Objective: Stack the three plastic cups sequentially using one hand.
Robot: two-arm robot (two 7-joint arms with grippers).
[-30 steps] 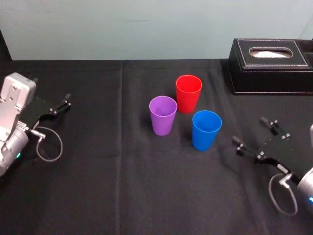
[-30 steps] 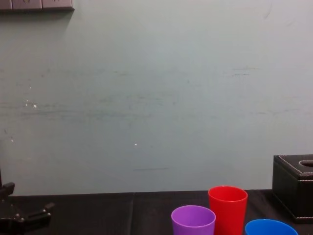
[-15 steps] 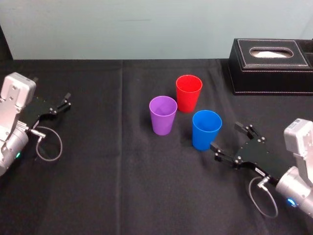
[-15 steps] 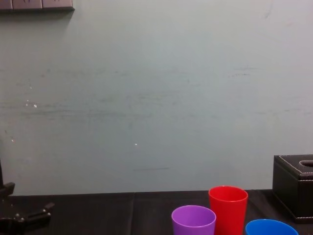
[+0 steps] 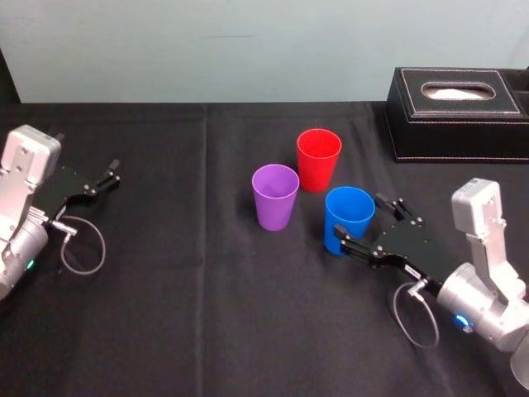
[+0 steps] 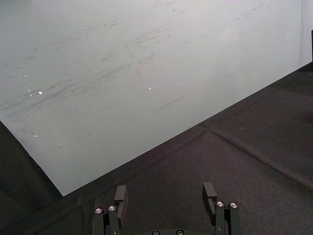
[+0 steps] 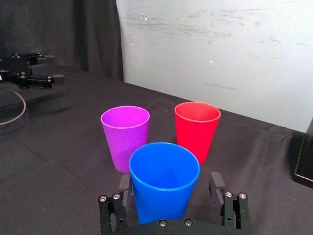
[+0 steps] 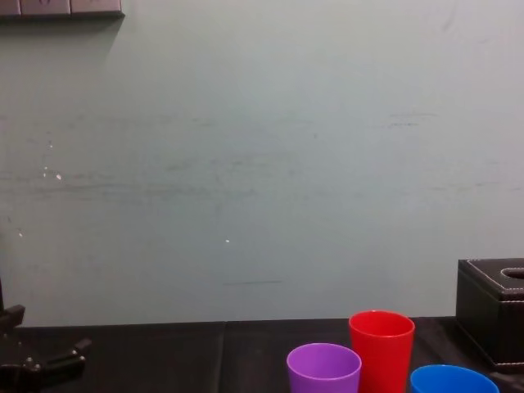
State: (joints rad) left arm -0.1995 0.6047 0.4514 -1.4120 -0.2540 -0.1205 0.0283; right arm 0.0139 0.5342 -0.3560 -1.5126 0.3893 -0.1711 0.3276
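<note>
Head view: the right gripper (image 5: 359, 219) reaches in low from the right, jaws spread to either side of the blue cup (image 5: 347, 223), probably because it is the nearest cup. The purple cup (image 5: 274, 195) and red cup (image 5: 318, 159) stand close by, not touching it. The left gripper (image 5: 107, 178) rests released at the table's (image 5: 207, 314) left side.

Right wrist view: a gap shows on each side of the blue cup, so it is not yet clamped.

Chest view: all three cups stand upright, mouths up, long axes vertical, tapering downward.
</note>
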